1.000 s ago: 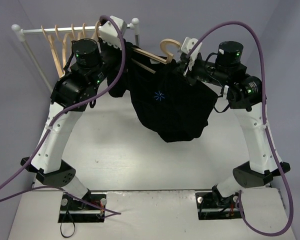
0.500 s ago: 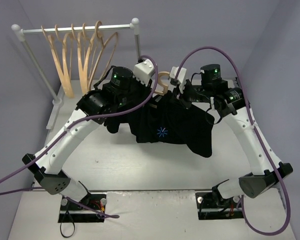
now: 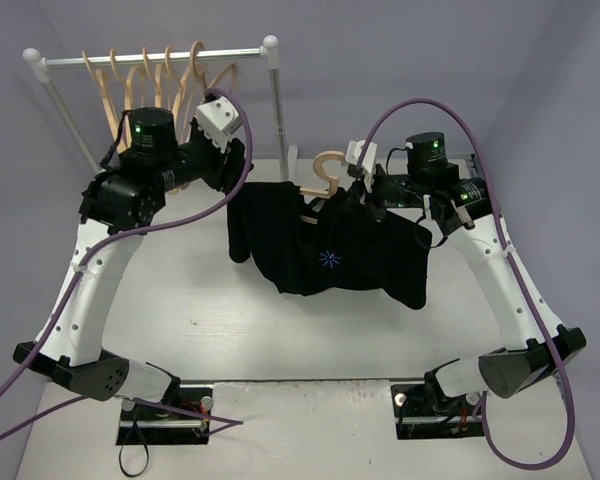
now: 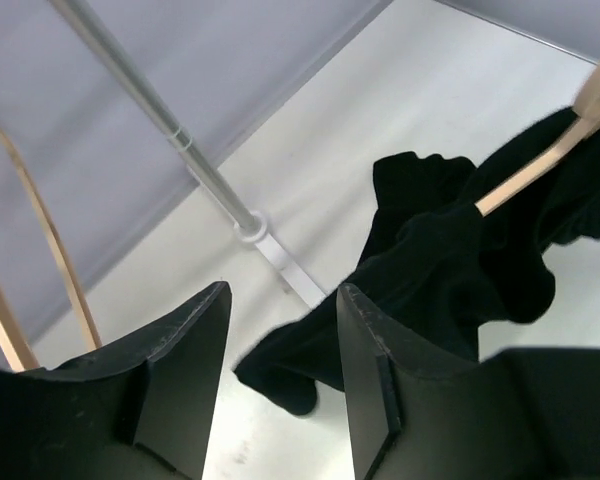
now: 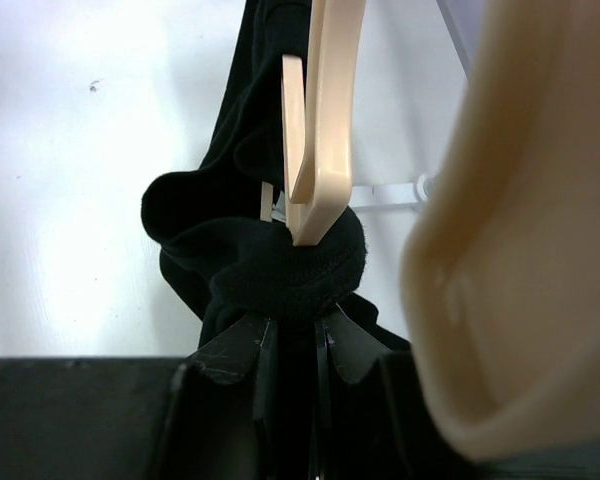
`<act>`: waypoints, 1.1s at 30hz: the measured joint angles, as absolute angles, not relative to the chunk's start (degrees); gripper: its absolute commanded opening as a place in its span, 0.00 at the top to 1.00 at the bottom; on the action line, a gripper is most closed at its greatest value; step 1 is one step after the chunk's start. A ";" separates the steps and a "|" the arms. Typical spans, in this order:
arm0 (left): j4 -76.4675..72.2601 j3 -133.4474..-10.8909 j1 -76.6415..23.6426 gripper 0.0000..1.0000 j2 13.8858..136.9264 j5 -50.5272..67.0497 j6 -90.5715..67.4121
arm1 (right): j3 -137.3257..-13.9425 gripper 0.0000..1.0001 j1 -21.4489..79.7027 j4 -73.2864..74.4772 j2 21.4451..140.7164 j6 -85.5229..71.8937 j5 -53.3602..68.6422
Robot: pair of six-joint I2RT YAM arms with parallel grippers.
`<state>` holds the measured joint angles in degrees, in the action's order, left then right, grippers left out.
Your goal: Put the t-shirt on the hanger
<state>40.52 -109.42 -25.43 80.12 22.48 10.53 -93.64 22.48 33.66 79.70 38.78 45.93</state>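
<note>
Black fingers of the left gripper [image 4: 280,310] stand spread with nothing between them; through the gap the table [image 4: 450,70], the foot of the clothes rack [image 4: 250,228] and part of the black shirt show. Half a second ago this gripper was in at the shirt's left shoulder. It has since let go and drawn back toward the rack and the spare hangers [image 3: 145,90], still close beside the garment.

The right gripper [image 5: 295,335] is clenched on the bunched collar of the t-shirt [image 3: 330,250], right at the base of the hanger's hook, so the hanger [image 3: 325,170] and shirt now hang from this arm alone, above the table's middle and lower than a second ago.

From the left wrist view a bare stretch of the hanger's wooden arm [image 4: 535,165] shows between two lumps of black cloth. I read that as the left shoulder being draped over the hanger but still rumpled, not spread flat. The release suggests the threading is judged done on that side. What probably remains is tidying the fabric or carrying the loaded hanger to the rail, and the one-sided hold could let it tip.
</note>
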 measured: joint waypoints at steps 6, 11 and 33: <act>47.46 -114.51 -22.49 0.56 83.18 37.20 19.63 | -92.35 1.00 22.48 33.65 79.07 40.12 48.06; 52.12 -114.92 -22.55 0.56 86.79 45.89 23.42 | -91.54 1.00 22.48 33.65 78.83 40.73 48.98; 54.90 -110.76 -25.63 0.60 90.15 47.45 32.34 | -91.35 1.00 22.48 33.65 78.83 40.86 52.24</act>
<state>54.90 -110.76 -25.63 90.15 47.45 32.34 -91.35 22.48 33.65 78.83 40.86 52.24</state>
